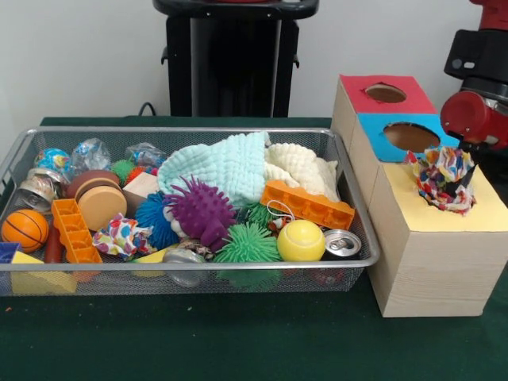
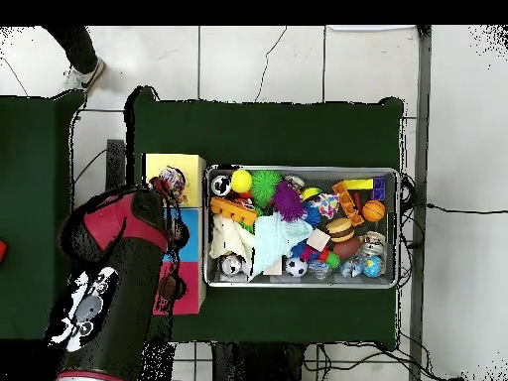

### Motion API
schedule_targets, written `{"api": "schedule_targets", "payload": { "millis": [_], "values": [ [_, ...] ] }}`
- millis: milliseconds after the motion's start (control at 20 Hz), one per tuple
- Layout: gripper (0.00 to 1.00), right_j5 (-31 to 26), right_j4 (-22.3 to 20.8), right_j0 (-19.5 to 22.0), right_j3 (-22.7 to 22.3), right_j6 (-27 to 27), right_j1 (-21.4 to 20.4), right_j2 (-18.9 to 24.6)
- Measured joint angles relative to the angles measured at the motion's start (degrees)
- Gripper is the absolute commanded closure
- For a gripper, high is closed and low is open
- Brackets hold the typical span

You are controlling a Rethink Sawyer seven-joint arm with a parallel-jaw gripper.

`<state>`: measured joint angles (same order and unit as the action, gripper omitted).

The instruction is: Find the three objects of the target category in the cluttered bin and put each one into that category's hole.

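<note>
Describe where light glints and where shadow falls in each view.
Front view: bright glints on the can's lid and on the bin rim; a soft shadow lies on the green cloth under the bin. Overhead view: even light, no strong glare; the arm covers part of the boxes.

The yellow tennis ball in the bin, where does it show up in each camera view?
Front view: yellow tennis ball near the bin's front right corner, beside the crushed can.
Overhead view: ball at the bin's top left corner.
Shared landmark: orange brick close by.
</note>
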<state>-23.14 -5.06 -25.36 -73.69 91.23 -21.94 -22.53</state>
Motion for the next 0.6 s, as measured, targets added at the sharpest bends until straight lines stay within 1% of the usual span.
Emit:
{"api": "schedule_targets", "payload": {
  "millis": [150, 350, 550, 600],
  "values": [
    [1.0, 1.4, 0.4, 0.1, 0.0, 1.3, 0.3, 0.0],
    [1.0, 2.9, 0.4, 0.5, -0.1, 1.6, 0.5, 0.1],
    [1.0, 5.7, 0.4, 1.8, -1.1, 1.6, 0.5, 1.2],
    [1.0, 7.4, 0.4, 2.8, -1.8, 1.6, 0.6, 2.0]
  ]
}}
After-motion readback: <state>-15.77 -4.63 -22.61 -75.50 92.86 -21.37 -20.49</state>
